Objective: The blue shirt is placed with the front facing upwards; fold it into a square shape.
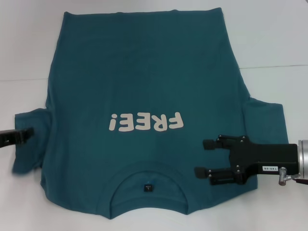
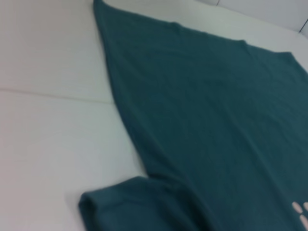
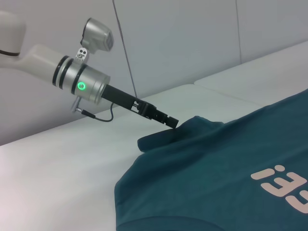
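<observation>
- Collar-first toward the robot, the blue shirt (image 1: 144,86) lies front up on the white tabletop (image 1: 274,38), its off-white "FREE!" lettering (image 1: 146,122) reading upside down in the head view.
- Soft matte knit, mostly flat; the left sleeve (image 1: 31,142) is bunched and slightly raised, the right sleeve (image 1: 267,120) flat.
- Left pincer (image 1: 30,134) is clenched on the left sleeve's edge, judging by the right wrist view.
- Right pincer (image 1: 204,158) hovers released over the shoulder beside the collar (image 1: 148,185), jaws apart.
- Likely step: folding the sleeves inward. Lift the cloth only a little and carry it straight across so the limp knit creases cleanly instead of dragging the body askew.
</observation>
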You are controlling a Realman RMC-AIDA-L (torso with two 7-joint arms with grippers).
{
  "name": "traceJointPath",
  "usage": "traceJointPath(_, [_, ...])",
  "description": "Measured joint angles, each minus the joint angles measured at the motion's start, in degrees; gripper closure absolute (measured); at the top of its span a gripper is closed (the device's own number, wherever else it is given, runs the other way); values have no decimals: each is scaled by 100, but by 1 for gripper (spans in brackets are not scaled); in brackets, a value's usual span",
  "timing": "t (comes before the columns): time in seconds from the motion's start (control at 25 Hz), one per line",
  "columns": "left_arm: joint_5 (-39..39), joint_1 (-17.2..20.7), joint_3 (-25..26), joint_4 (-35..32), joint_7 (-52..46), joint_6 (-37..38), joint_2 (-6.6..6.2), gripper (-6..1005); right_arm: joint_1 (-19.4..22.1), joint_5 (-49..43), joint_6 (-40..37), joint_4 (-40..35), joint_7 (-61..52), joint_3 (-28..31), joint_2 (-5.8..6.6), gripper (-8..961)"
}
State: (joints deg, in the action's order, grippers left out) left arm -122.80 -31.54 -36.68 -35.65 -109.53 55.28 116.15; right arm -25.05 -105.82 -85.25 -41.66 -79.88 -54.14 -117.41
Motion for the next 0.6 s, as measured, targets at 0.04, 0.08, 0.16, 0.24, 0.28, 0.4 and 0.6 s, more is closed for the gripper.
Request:
traceJointPath(0.04, [2,5,12,-47,-11,45,7,969,0,0,0,0,-9,0,1,33])
traceJointPath(0.08, [4,9,28,-100,-24,99,11,969,0,0,0,0,-14,0,3,33])
traceJointPath(0.16, [5,11,36,-148,-39,159,17,967,0,0,0,-3,-23,0,8,33])
traceJointPath(0.24, [6,10,37,-160,-51,182,17,957,0,8,0,-5,-32,0,8,33])
traceJointPath(0.28, [4,11,37,-163,-54,185,16,952,0,10,0,-5,-36,0,8,33])
traceJointPath(0.4, [-17,39,39,-171,-47,121,14,937,0,5,0,-8,-37,0,8,33])
traceJointPath(0.6, [-11,190,49,-209,-425,-133,14,912,0,6,0,-16,-38,0,8,34])
